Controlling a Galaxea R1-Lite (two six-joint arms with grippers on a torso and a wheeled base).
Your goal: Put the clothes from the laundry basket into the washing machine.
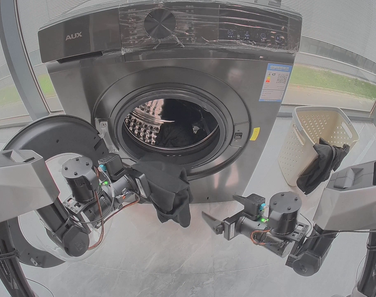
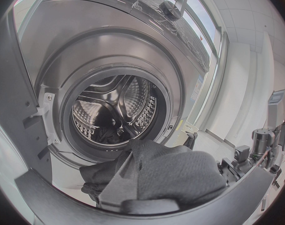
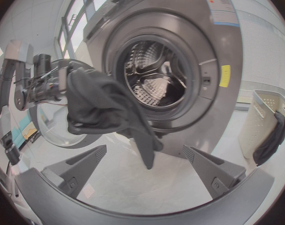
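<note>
A grey front-loading washing machine stands with its round door swung wide on the robot's left. Dark clothes lie inside the steel drum. The left pincer pinches a black garment just in front of the lower lip of the opening, the cloth hanging down toward the floor. The right pincer hangs lower and to the right, fingers spread, holding nothing. A white laundry basket sits on the floor right of the machine, with another black garment draped over its front rim.
</note>
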